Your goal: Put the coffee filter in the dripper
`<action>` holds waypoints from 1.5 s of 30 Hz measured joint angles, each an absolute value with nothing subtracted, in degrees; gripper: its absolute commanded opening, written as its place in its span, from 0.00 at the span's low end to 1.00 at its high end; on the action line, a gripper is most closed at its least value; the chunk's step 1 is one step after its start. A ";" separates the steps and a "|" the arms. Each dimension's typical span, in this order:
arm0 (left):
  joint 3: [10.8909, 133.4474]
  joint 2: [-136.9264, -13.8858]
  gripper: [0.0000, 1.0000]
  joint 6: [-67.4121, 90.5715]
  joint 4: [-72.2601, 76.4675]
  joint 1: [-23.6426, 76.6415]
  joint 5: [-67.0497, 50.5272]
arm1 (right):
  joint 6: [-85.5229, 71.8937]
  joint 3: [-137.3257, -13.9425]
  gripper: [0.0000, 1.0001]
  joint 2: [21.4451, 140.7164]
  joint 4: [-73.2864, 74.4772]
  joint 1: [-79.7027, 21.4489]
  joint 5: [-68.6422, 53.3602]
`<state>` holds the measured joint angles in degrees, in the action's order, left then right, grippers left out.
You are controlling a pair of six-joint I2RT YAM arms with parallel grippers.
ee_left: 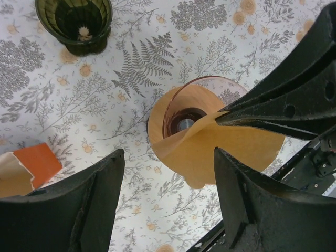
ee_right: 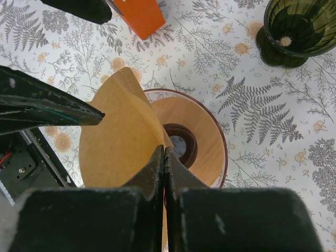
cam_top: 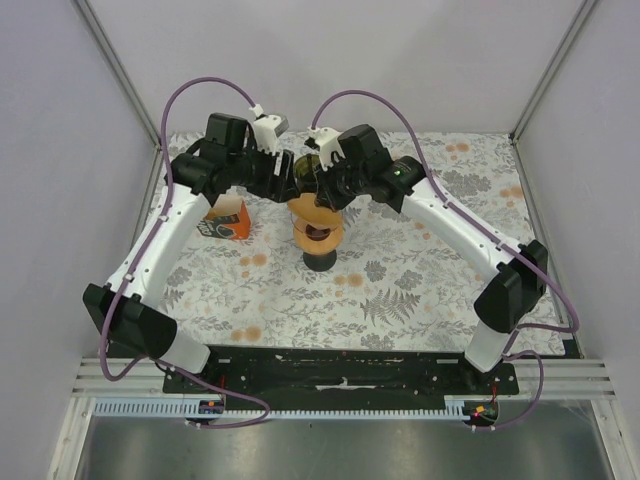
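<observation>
Now | we are pinching coffee filter (ee_right: 118,139) in closed right gripper (ee_right: 165,157) | left gripper (ee_left: 168,155) wide, empty | filter leaning leftward over dripper (ee_right: 207,128)

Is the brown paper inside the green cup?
No, the brown paper is over the reddish dripper, while the green cup stands apart with no paper in it.

The left arm (cam_top: 150,250) and right arm (cam_top: 470,230) reach inward, left fingers (ee_left: 89,210) spread, right fingers (ee_right: 149,178) pressed together.
</observation>
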<state>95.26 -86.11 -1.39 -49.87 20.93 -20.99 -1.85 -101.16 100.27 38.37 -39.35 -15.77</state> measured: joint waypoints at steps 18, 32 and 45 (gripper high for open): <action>84.34 -86.43 0.53 3.05 -42.89 23.83 -16.51 | -1.23 -99.39 0.00 100.92 35.11 -40.27 -10.15; 80.99 -86.48 0.48 0.36 -40.80 24.25 -15.05 | 1.61 -101.14 0.57 101.71 34.92 -40.27 -11.29; 80.97 -86.48 0.48 -0.25 -40.12 24.25 -15.07 | 1.65 -99.70 0.00 96.75 35.77 -40.47 -17.74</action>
<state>80.97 -86.48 -0.25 -40.12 24.25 -15.07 1.65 -99.70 96.75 35.77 -40.47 -17.74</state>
